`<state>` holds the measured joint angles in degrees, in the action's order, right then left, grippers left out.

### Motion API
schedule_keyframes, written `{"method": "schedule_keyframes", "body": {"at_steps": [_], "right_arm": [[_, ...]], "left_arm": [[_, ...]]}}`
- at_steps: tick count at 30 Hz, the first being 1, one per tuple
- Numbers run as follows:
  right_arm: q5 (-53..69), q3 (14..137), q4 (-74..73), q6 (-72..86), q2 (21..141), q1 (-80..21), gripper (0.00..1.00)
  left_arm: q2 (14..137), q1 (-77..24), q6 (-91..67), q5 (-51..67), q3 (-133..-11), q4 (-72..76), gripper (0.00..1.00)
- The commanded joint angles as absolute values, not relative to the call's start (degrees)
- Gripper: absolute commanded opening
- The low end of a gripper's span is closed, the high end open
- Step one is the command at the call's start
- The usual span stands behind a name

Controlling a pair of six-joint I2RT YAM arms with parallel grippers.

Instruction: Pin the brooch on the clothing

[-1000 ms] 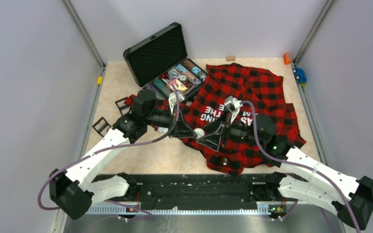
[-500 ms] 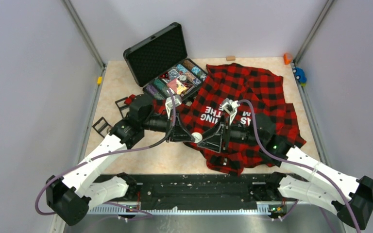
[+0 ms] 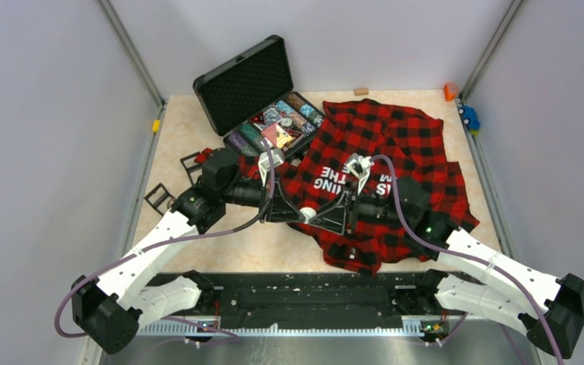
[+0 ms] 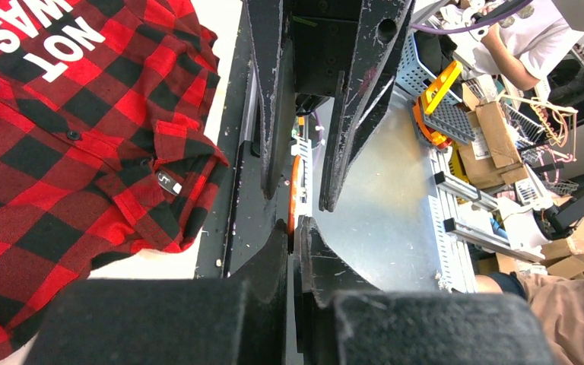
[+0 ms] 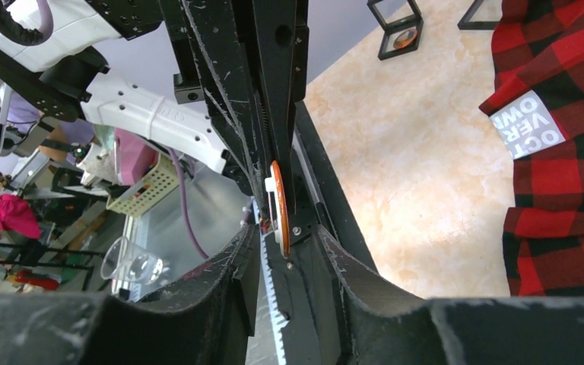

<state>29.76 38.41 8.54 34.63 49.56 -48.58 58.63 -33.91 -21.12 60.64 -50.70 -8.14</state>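
Holding the brooch (image 4: 293,186) tight by its rim in the left claw (image 4: 294,228), up beside the red checked shirt (image 3: 395,137), the robot should slowly close the open right claw (image 5: 285,236) without twisting it.

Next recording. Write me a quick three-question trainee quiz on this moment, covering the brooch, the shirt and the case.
1. True or false: the lid of the case is shut.
2. Which side's pincer is shut on the brooch? A) left B) right C) neither
3. Fill in: the block lettering on the shirt is ____.

Key
1. False. The lid stands open.
2. A. The left pincer clamps the brooch edge-on, and the right pincer is open around it.
3. White.
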Motion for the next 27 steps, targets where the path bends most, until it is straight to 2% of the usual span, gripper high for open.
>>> {"method": "schedule_keyframes", "body": {"at_steps": [1, 15, 27], "right_arm": [[28.3, 40.1, 11.2, 35.1, 49.5, -48.3, 0.31], [19.9, 42.1, 3.1, 36.7, 53.9, -48.2, 0.04], [16.0, 45.1, -2.0, 39.2, 57.9, -48.2, 0.00]], "left_arm": [[57.9, -34.0, -21.3, 61.8, -51.1, -6.1, 0.00], [57.6, -34.8, -22.3, 65.7, -50.2, -3.4, 0.00], [57.7, -36.3, -22.1, 66.3, -50.1, -3.3, 0.00]]}}
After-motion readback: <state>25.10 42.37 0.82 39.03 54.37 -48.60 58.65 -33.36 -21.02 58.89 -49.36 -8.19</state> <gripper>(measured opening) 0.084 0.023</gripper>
